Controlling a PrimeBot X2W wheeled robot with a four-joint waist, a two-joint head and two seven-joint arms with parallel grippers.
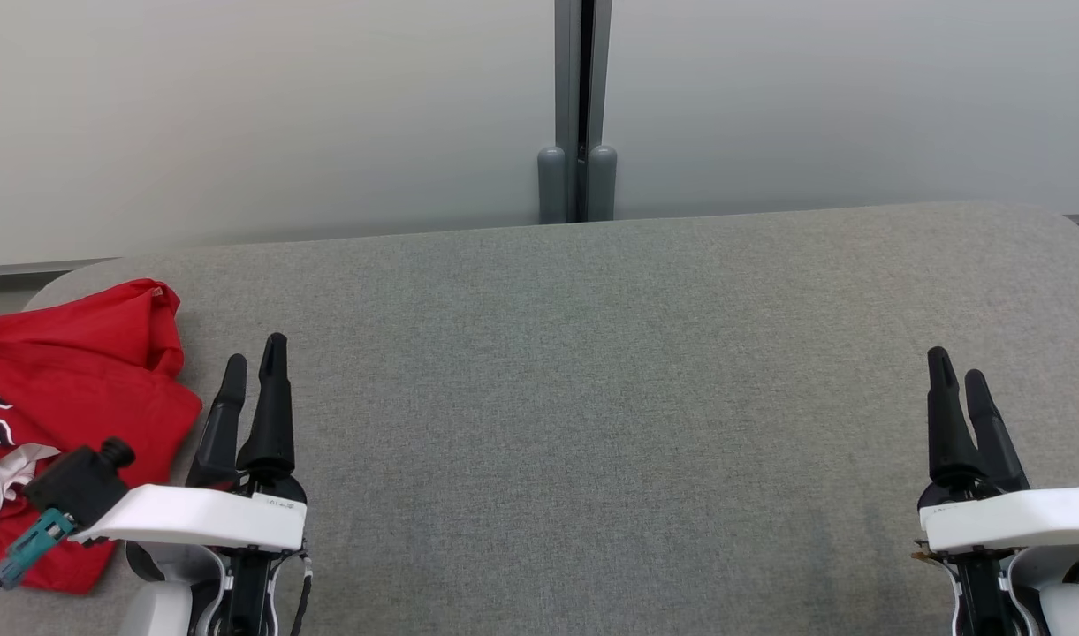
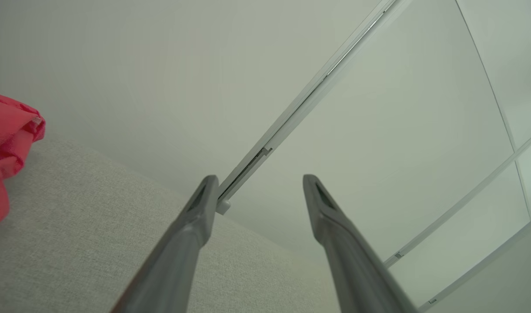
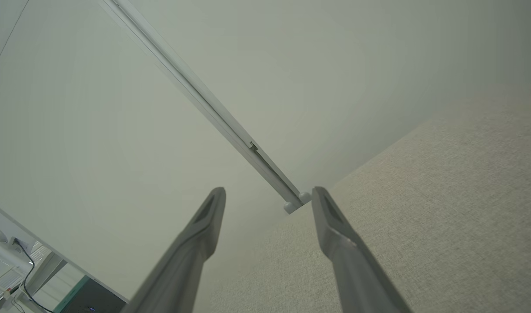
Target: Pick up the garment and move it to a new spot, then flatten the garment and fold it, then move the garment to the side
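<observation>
Both jaws are parted and hold nothing: the left gripper [image 1: 256, 349] [image 2: 260, 178] hangs over the surface's [image 1: 592, 397] near left part, just beside the garment [image 1: 71, 353] [image 2: 4, 130], and the right gripper [image 1: 956, 364] [image 3: 268, 189] over its near right part, well apart from the garment. The red garment lies crumpled at the surface's left edge, reaching toward the far left corner. The head view's border cuts it off, so its full extent cannot be told. White lettering and a pale patch on it are only partly visible. A black plug [image 1: 79, 486] with a teal connector on the left wrist covers its near part. Pale wall panels rise behind the far edge, joined at a grey post [image 1: 578, 106]. Cables [image 3: 24, 278] in the right wrist view's lower left corner are hard to make out.
</observation>
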